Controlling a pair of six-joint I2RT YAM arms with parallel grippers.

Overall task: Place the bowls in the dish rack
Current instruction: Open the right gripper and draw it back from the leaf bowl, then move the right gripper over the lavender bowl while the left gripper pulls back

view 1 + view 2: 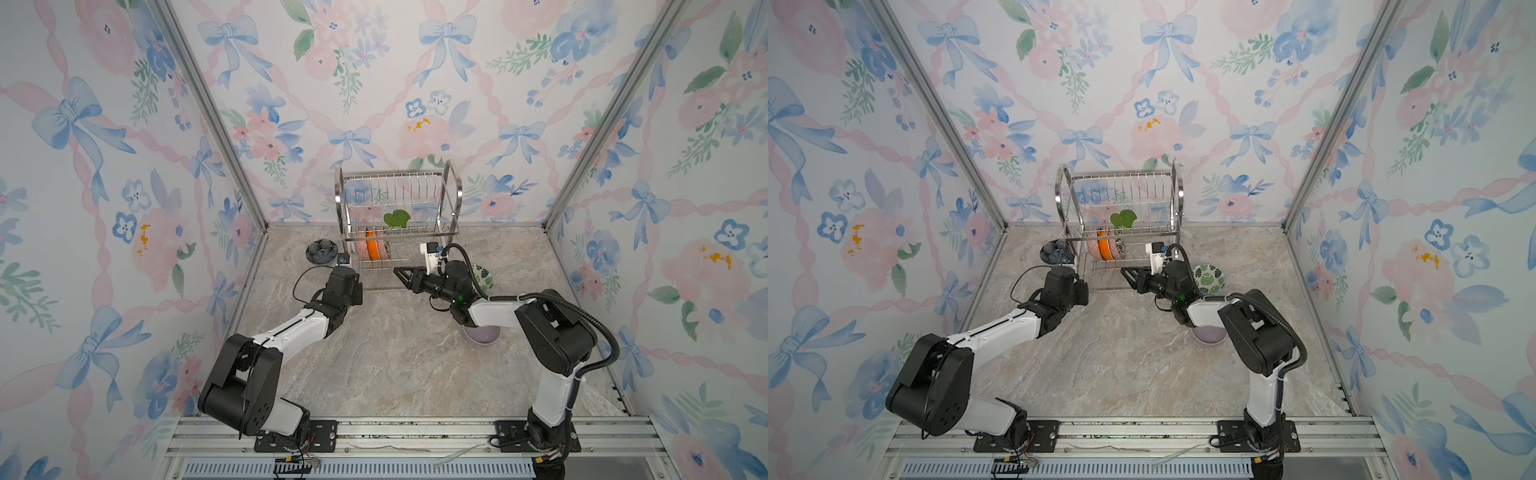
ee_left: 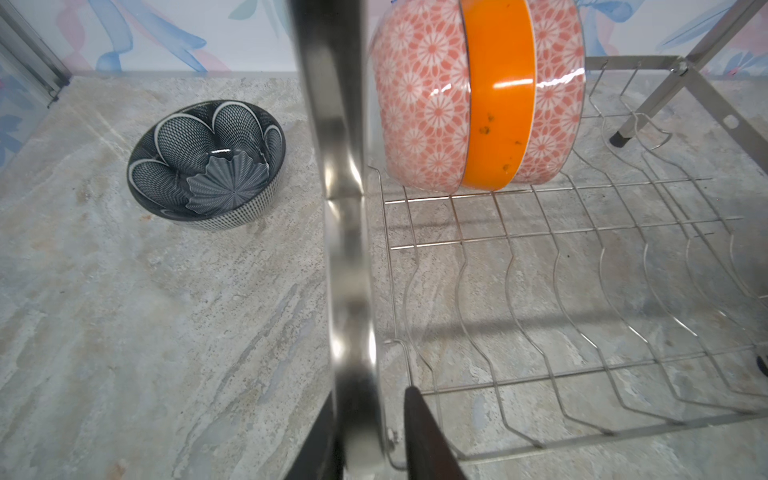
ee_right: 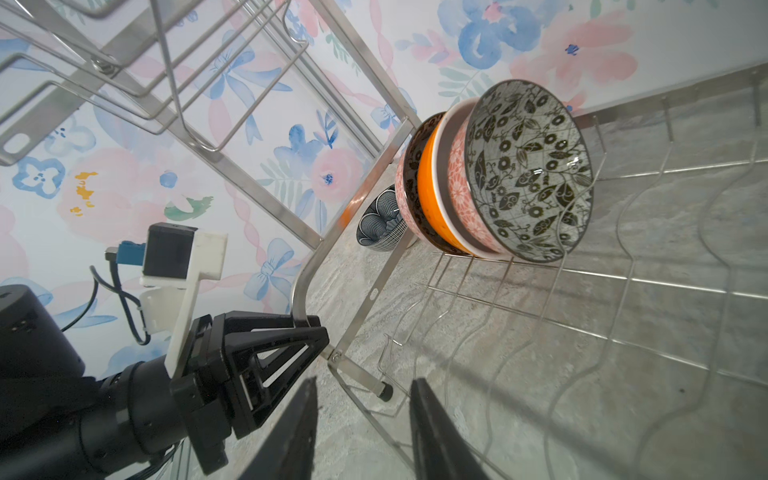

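Roughly half the job looked done. Three bowls stood on edge in the lower shelf of the dish rack (image 1: 453, 195), packed together at its left end: a pink-backed floral bowl (image 2: 415, 99), an orange-backed bowl (image 2: 498, 95) and a second pink-backed floral bowl (image 3: 532, 166) with its black-and-white inside facing the empty slots. The rack's upper shelf held no bowls.

Three bowls sat on the marble-look table (image 1: 395, 374), not yet loaded. The dark blue bowl (image 1: 321, 251) was just beside the rack's left side. The green-leaf bowl (image 1: 1209, 279) was off the rack's right front corner. The lavender bowl (image 1: 482, 336) lay well in front of the rack, partly hidden under the right arm.

The left arm reached forward to the rack's front left post. The left gripper (image 3: 316, 326) had its jaws parted either side of that post, with a gap showing on one side, so it seemed to be loose around it, not clamping.

The right arm bent inward, its wrist pointing left along the rack's front edge. The right gripper (image 3: 365, 384) was empty, jaws apart, low by the rack's lower shelf.
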